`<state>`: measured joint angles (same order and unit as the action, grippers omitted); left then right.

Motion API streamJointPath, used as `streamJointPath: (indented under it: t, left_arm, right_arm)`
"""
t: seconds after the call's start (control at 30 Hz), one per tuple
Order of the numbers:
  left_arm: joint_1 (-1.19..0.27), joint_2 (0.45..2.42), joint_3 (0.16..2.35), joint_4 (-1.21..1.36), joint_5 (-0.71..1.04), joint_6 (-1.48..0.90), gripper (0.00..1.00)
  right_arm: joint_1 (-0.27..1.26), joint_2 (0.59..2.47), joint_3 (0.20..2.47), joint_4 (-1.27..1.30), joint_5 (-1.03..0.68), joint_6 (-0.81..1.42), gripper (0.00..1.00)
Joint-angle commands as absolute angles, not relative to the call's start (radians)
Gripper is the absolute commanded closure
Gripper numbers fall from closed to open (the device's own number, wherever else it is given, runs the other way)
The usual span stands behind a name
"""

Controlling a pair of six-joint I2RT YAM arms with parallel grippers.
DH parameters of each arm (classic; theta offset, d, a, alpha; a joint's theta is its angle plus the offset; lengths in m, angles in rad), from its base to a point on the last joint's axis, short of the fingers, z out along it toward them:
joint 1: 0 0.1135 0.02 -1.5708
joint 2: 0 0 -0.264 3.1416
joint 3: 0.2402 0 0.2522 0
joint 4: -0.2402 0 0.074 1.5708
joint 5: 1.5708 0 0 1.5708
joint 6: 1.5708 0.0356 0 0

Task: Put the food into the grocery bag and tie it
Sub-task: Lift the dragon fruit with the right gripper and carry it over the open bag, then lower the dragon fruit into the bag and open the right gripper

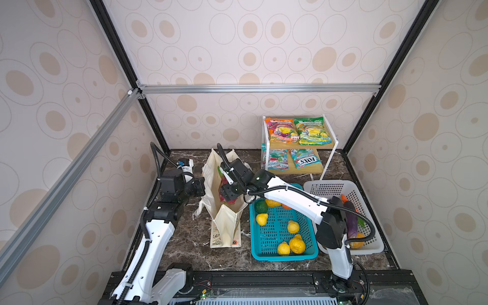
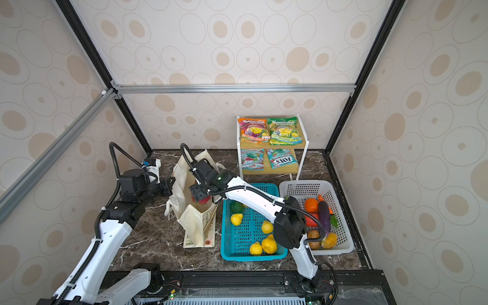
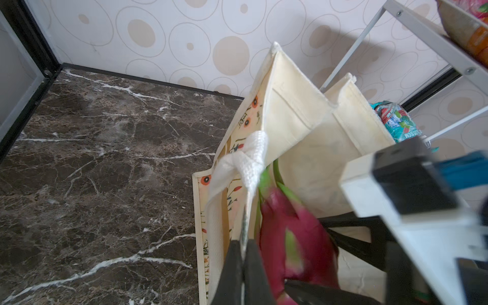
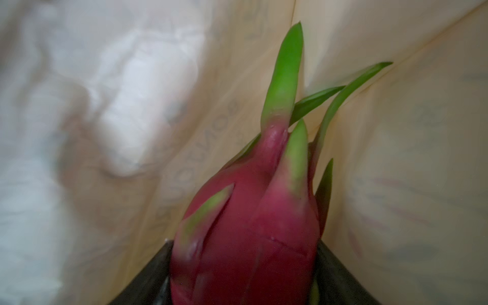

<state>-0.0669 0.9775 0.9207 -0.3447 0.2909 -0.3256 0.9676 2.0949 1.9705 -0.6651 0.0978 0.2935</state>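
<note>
On the table (image 1: 190, 237), the grocery bag (image 1: 227, 224) stands left of a fruit basket (image 1: 284, 257), with a vegetable basket (image 1: 327, 188) rightmost. A dragon fruit (image 3: 295, 232) is in the bag's mouth. Snack packets (image 1: 281, 130) lie on a shelf rack (image 1: 303, 171) behind the baskets.

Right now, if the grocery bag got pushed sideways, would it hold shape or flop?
Probably flop: the grocery bag has creased, leaning walls, and the left pincer pinches its rim. It likely tips easily, standing tall and narrow.

White arms (image 1: 155, 237), black joints (image 1: 331, 227), corrugated cables (image 1: 290, 188)
</note>
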Motion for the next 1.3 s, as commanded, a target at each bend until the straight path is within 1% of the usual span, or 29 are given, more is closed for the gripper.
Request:
streamJointPath:
  t: [0.0, 0.37, 0.53, 0.6, 0.7, 0.8, 1.0, 1.27]
  left_arm:
    - [-0.064, 0.984, 0.965, -0.349, 0.311, -0.328, 1.00]
    - [-0.063, 0.971, 0.960, -0.358, 0.305, -0.325, 1.00]
    - [-0.064, 0.962, 0.952, -0.359, 0.287, -0.324, 1.00]
    - [-0.063, 0.963, 0.947, -0.359, 0.285, -0.324, 1.00]
    - [-0.063, 0.958, 0.940, -0.354, 0.274, -0.324, 1.00]
    - [-0.064, 0.947, 0.928, -0.345, 0.253, -0.327, 1.00]
    - [-0.063, 0.950, 0.933, -0.347, 0.238, -0.323, 1.00]
    - [-0.064, 0.944, 0.944, -0.356, 0.217, -0.323, 1.00]
  right_arm:
    - [0.972, 2.101, 1.942, -0.616, 0.115, 0.340, 0.32]
    - [0.971, 2.265, 1.943, -0.621, 0.128, 0.412, 0.31]
    - [0.972, 2.308, 1.951, -0.628, 0.127, 0.428, 0.30]
    - [0.972, 2.317, 1.962, -0.640, 0.132, 0.430, 0.26]
    - [0.972, 2.317, 2.002, -0.681, 0.128, 0.427, 0.16]
    - [0.972, 2.298, 2.037, -0.716, 0.113, 0.417, 0.00]
    - [0.978, 2.243, 2.113, -0.815, 0.154, 0.421, 0.00]
    - [0.995, 2.125, 2.137, -0.844, 0.171, 0.377, 0.00]
